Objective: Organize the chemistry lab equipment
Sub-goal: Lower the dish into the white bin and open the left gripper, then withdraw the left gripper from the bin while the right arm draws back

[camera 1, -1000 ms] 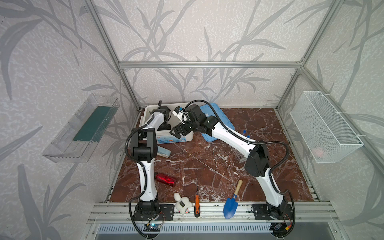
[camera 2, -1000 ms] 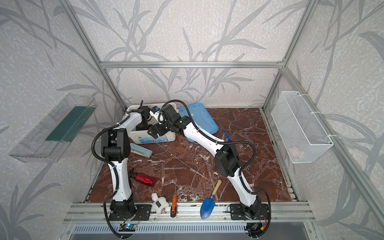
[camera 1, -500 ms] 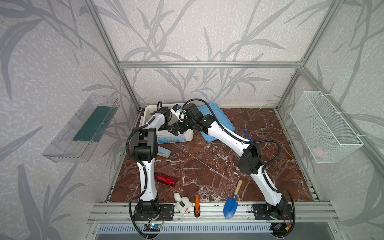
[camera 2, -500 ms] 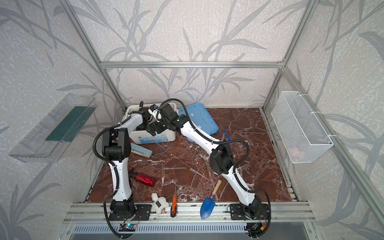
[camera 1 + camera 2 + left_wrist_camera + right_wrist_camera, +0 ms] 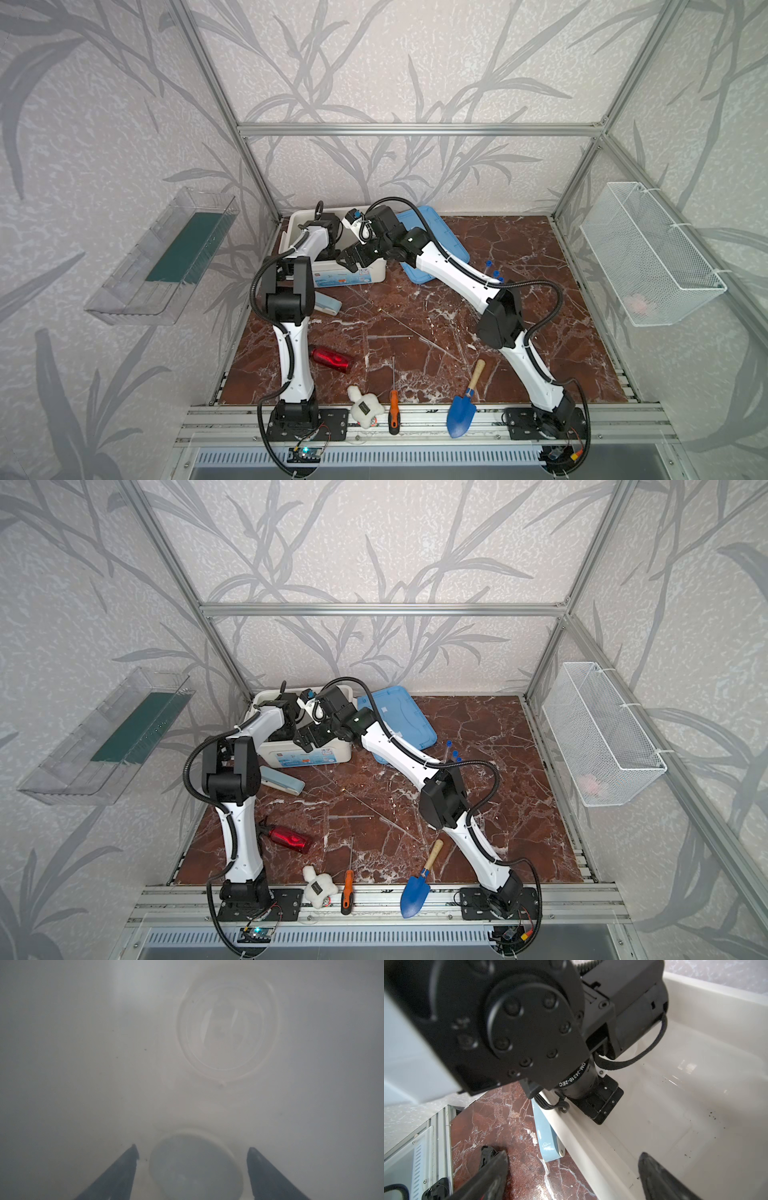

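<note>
The small white round dish [image 5: 195, 1167] is flanked, untouched, by the spread left gripper [image 5: 192, 1152] on the floor of the white bin [image 5: 83, 1064] near the clear measuring beaker [image 5: 228, 1030]; the right gripper [image 5: 574, 1156] is likewise spread.

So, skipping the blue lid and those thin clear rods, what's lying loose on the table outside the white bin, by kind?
Blue-capped test tubes: 3
Red bottle: 1
Plush toy: 1
Screwdriver: 1
Trowel: 1
Pale blue oblong object: 1
Total: 8

Counted: three blue-capped test tubes [image 5: 496, 273], one clear beaker [image 5: 227, 1028], one white dish [image 5: 195, 1167], one trowel [image 5: 462, 409], one screwdriver [image 5: 393, 409], one red bottle [image 5: 331, 360].
</note>
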{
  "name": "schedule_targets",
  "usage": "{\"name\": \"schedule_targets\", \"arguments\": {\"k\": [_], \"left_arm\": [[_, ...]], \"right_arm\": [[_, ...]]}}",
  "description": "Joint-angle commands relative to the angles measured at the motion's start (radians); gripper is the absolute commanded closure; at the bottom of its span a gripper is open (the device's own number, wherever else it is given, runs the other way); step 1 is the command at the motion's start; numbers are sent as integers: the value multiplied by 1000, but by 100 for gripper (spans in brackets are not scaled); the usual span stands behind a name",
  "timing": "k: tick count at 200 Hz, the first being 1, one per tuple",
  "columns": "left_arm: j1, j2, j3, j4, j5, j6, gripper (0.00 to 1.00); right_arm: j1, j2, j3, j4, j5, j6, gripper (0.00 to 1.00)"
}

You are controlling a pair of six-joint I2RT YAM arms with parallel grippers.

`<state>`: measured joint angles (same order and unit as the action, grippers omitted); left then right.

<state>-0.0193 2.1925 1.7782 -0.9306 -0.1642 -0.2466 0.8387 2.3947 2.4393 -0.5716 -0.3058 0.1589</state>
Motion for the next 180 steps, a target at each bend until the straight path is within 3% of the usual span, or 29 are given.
{"name": "schedule_targets", "arguments": {"k": [1, 24, 67, 88, 120, 147, 164, 180], "left_arm": [[-4, -93, 50, -53, -36, 4, 11], [-5, -144, 119, -98, -27, 1, 1], [-22, -279, 167, -107, 98, 3, 1], [-41, -349, 163, -118, 126, -14, 1], [-111, -476, 161, -148, 113, -11, 3], [-206, -600, 102, -85, 129, 152, 2], [-263, -649, 59, -79, 210, 350, 1], [-333, -694, -14, -67, 192, 518, 1]], "right_arm": [[-3, -49, 32, -25, 0, -16, 4], [-2, -87, 36, -38, 7, -37, 2], [-3, -230, -56, -46, 49, -47, 2], [-3, -352, -195, 9, 66, -33, 2], [-3, -604, -539, 194, 118, -11, 2], [-10, -809, -751, 229, 149, -49, 1], [-35, -926, -879, 214, 157, -54, 1], [-85, -1047, -1016, 231, 129, -34, 1]]}}
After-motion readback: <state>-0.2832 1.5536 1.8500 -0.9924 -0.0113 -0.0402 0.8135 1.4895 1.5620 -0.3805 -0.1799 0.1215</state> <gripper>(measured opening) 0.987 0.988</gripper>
